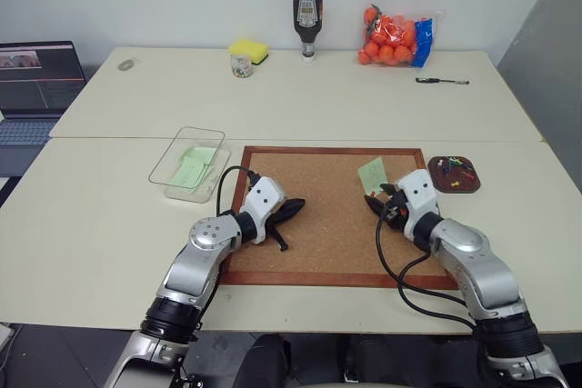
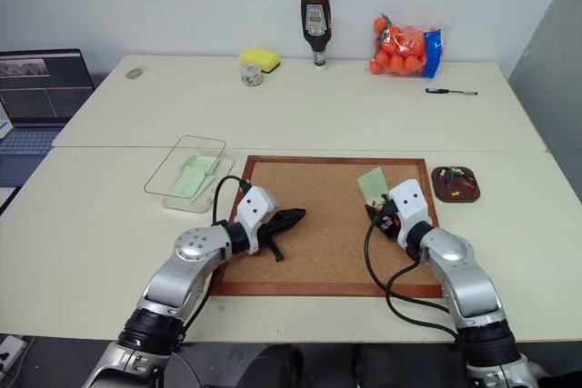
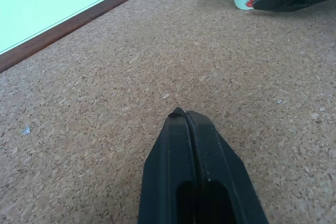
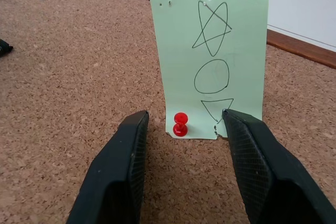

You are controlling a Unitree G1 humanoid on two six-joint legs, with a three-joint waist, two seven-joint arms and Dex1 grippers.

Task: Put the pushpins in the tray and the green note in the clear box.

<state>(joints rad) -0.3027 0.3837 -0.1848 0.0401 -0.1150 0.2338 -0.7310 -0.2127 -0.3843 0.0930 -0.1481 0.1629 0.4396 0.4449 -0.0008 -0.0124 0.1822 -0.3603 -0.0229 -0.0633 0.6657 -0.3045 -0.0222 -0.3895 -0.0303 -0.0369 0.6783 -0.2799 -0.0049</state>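
A green note (image 4: 212,56) with a drawn star, circle and triangle stands curled up on the corkboard (image 1: 327,224), held at its lower edge by a red pushpin (image 4: 180,124). My right gripper (image 4: 184,118) is open, one finger on each side of that pin, and one fingertip (image 4: 231,116) is at the note's corner. The left gripper (image 3: 181,115) rests shut and empty on the cork, left of centre. The brown tray (image 1: 452,190) to the right of the board holds several coloured pushpins (image 1: 455,168). The clear box (image 1: 186,130) left of the board contains pale green slips (image 1: 193,166).
At the back of the table stand a yellow sponge (image 1: 248,49), a small glass jar (image 1: 241,64), a brown sauce bottle (image 1: 307,17) and a bag of oranges (image 1: 393,39). A pen (image 1: 443,81) lies at the back right. A laptop (image 1: 36,88) sits far left.
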